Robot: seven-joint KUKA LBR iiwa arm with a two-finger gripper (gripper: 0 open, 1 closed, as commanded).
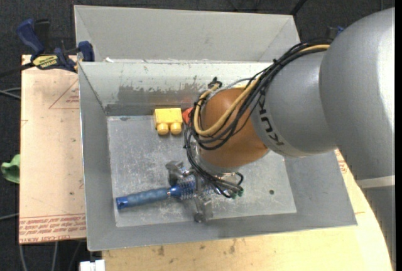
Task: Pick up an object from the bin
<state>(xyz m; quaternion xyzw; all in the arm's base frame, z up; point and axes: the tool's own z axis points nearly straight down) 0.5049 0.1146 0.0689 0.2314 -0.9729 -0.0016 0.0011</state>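
My gripper (193,195) is low over the bin floor near the front middle, below the orange cover. A blue brush-like tool (149,197) with a long handle lies on the floor, handle pointing left, and its bristled head reaches right up to my gripper. Whether the head is between my fingers cannot be made out. A yellow block (168,120) with two round knobs rests at the back of the floor, well clear of my gripper.
A small red thing (186,114) peeks out beside the yellow block, mostly hidden by the arm's orange cover. The arm covers the right half of the bin.
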